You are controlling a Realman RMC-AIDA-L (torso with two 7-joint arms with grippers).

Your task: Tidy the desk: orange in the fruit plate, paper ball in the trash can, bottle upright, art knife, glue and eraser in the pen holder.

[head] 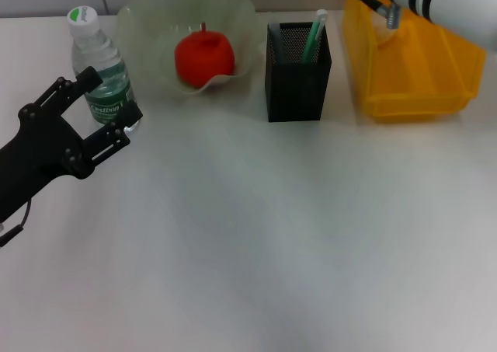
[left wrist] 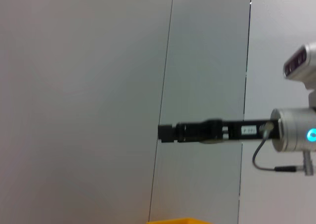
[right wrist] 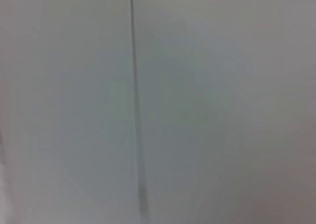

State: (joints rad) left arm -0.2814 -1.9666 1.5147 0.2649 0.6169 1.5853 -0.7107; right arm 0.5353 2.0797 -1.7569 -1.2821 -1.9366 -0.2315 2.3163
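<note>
Only left wrist shows right tool raised.

Back row blocks the far edge of the tabletop: bottle upright at far left, fruit plate just beside it with the orange inside, pen holder right of the plate, trash can at far right. Narrow gap plate to pen holder, narrow gap pen holder to trash can. Left claw is in the air near the bottle, fingers spread with nothing between them, closing off that corner. Right arm hangs over the trash can. Whole near and middle tabletop is bare, wide passage from either side.
</note>
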